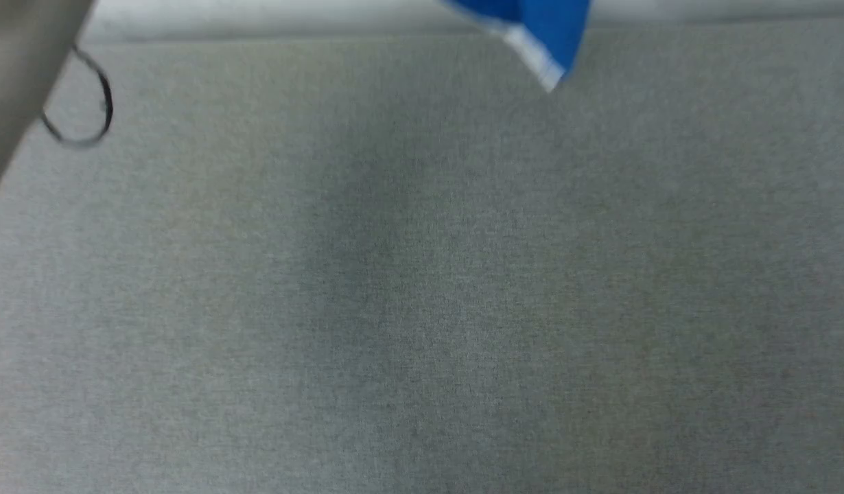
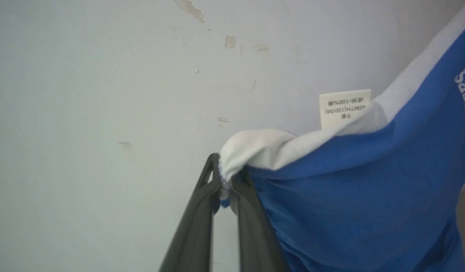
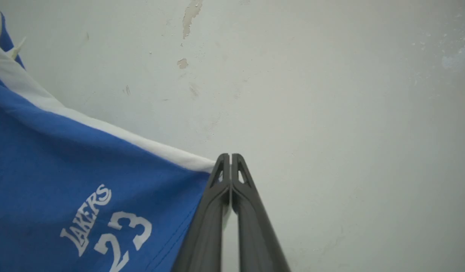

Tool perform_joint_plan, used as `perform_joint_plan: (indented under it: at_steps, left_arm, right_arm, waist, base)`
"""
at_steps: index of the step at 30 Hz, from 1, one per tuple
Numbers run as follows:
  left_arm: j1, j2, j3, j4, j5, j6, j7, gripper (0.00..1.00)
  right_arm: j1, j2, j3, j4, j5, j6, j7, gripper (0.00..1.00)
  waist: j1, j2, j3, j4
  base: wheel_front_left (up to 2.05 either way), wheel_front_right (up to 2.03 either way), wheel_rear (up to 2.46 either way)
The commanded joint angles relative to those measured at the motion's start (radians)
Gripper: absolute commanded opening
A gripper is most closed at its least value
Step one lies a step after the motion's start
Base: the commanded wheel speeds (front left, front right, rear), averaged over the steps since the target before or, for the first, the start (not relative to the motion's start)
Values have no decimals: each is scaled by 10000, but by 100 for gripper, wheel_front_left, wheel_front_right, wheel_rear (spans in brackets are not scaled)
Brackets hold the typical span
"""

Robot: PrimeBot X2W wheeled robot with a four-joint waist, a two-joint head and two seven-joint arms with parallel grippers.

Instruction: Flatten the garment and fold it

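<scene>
The garment (image 1: 549, 27), royal-blue shorts with white trim, hangs in the air; in the head view one trimmed corner dips in at the top edge above the grey table. In the left wrist view my left gripper (image 2: 223, 179) is shut on a bunched white-trimmed edge of the shorts (image 2: 349, 200), near a white care label (image 2: 344, 107). My right gripper (image 3: 230, 160) has its fingers pressed together at the shorts' white-trimmed corner (image 3: 66, 158), the cloth running in behind its left finger. The white "LAKERS 23" print (image 3: 104, 223) faces the right wrist camera.
A grey cloth-covered table (image 1: 422, 288) spreads below the hanging shorts. A pale forearm (image 1: 17, 82) with a dark cable loop (image 1: 101, 103) crosses the upper left corner of the head view. A pale wall with chipped paint (image 3: 330, 94) stands behind both grippers.
</scene>
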Motion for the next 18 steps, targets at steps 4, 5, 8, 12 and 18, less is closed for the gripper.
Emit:
perform_joint_plan:
  at_steps: [4,5,8,12,18]
  left_arm:
    - [-996,-298,356,457,143,215,-475,0]
    - [-1112,-318,422,535,147,253,-594,0]
    - [-1235,-321,476,683,181,288,-797,0]
    - [-798,-334,444,919,110,266,-1123,0]
    - [1406,-218,416,693,-112,558,-1678,0]
  right_arm:
    - [-1413,116,-50,392,-437,-23,-188,0]
    - [-1612,129,-37,453,-509,-23,-238,0]
    - [-1898,174,-24,612,-562,-23,-326,0]
    - [-1734,265,127,987,-611,-23,-585,0]
    - [146,418,648,1048,-713,-23,-1067,0]
  waist:
    - [-2,0,1498,14]
    - [-2,0,1578,8]
    - [-2,0,1703,-1]
    - [-2,0,1805,-15]
    - [-2,0,1469,-62]
  base:
    - [0,0,0]
    - [0,0,0]
    - [0,0,0]
    - [0,0,0]
    - [0,0,0]
